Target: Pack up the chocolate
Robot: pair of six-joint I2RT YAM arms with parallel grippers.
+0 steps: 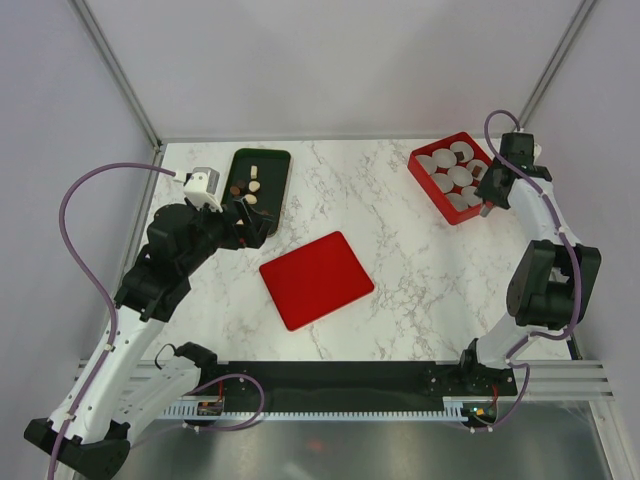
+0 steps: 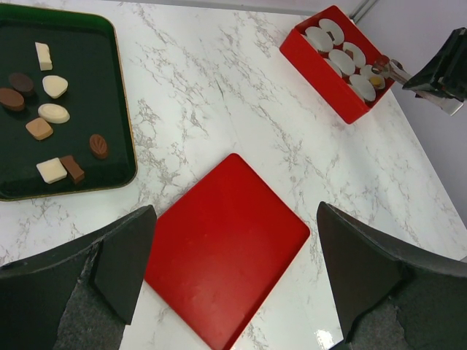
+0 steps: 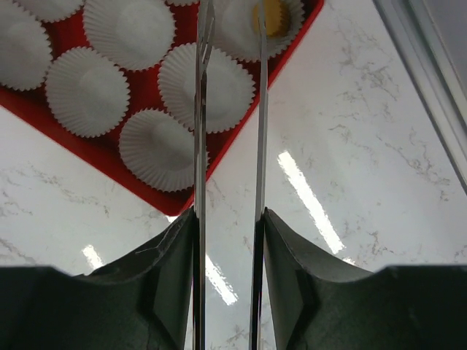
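Several brown, dark brown and cream-white chocolates (image 2: pixel 54 113) lie on a dark green tray (image 2: pixel 117 87), which also shows at the back left in the top view (image 1: pixel 275 165). My left gripper (image 2: pixel 235 213) is open and empty. It hovers above the table by the tray's near edge (image 1: pixel 250 218). My right gripper (image 3: pixel 228 215) is shut on thin metal tongs (image 3: pixel 200 109), held over the red box (image 1: pixel 424 181) of white paper cups (image 3: pixel 206 87). A caramel-coloured chocolate (image 3: pixel 273 16) sits in a cup by the tongs' far end. The tongs' tips are out of view.
A flat red lid (image 1: pixel 316 279) lies in the middle of the table, to the right of my left gripper (image 2: pixel 219 255). The red box (image 2: pixel 321 69) stands at the back right near the table edge. Frame posts rise at the back corners.
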